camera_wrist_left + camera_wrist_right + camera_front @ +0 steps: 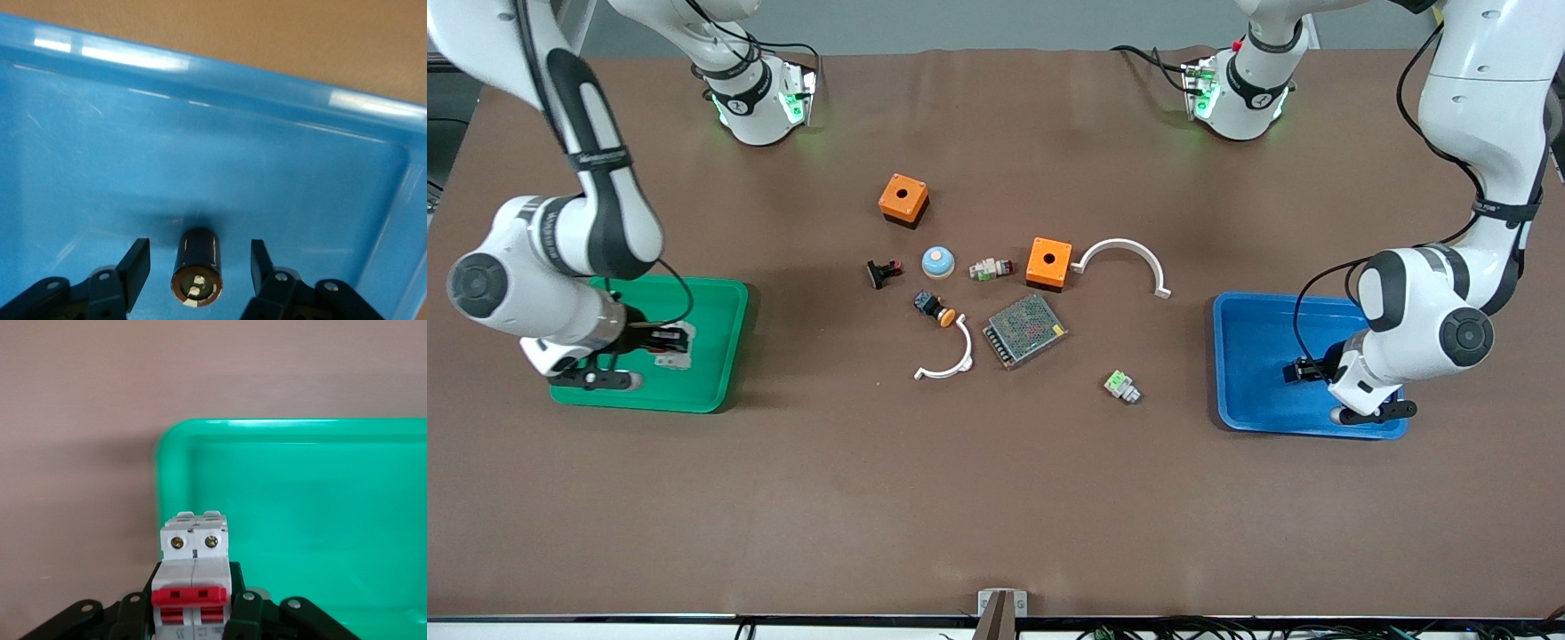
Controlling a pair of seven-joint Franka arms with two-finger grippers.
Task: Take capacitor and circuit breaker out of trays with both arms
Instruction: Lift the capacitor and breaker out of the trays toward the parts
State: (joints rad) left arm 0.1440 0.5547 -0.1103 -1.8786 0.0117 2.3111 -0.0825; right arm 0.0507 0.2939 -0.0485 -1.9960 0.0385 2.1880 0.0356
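The capacitor [197, 267], a stubby black cylinder with pale marks on its end, stands upright on the floor of the blue tray [200, 133]. My left gripper [199, 253] is open around it, one finger on each side and neither touching. In the front view the left gripper [1303, 369] is low in the blue tray [1254, 356]. My right gripper [193, 587] is shut on the breaker [194, 567], a light-grey block with red levers. It holds the breaker over the green tray [300, 487]. In the front view the right gripper [669, 341] is inside the green tray [711, 356].
Between the trays lie two orange boxes [903, 199] [1048, 262], a silver mesh box [1025, 331], two white curved pieces [1122, 258] [947, 360], a blue dome button [937, 261], a black button with an orange cap [935, 308] and a white-and-green connector block [1121, 386].
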